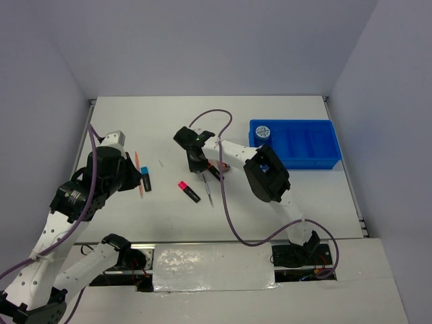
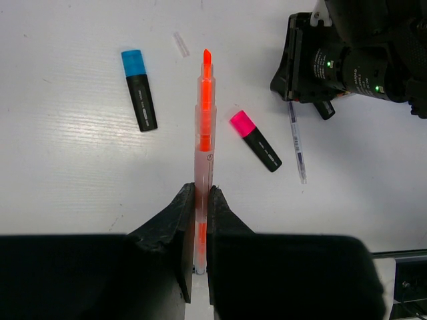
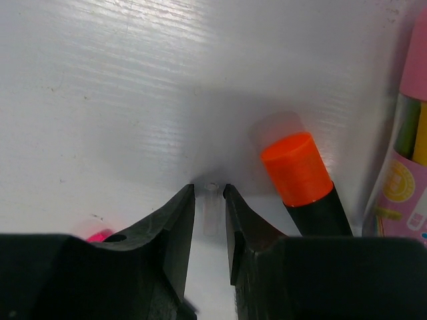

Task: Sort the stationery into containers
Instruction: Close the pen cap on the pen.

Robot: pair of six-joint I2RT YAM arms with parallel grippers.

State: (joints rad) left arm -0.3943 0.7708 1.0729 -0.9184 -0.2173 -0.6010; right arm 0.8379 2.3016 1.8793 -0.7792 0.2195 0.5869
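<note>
1 pen (image 2: 205, 120) inside left end effector (image 2: 199, 195)

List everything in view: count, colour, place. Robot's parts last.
table: one, white
tray: one, bright blue, far right, compartmented
tape roll: one, blue-white, tray's left end compartment
blue-capped highlighter: one, black, lying left of centre
pink-capped highlighter: one, black, lying mid-table
orange-capped highlighter: one, black, beside the right gripper
orange pen: one, in the left gripper
thin pen: one, clear-grey, end between right jaws
pink tube: one, right wrist view's right edge
clear piece: one, small, near blue-capped highlighter
left gripper: black, shut on the orange pen
right gripper: black, jaws slightly apart around thin pen
</note>
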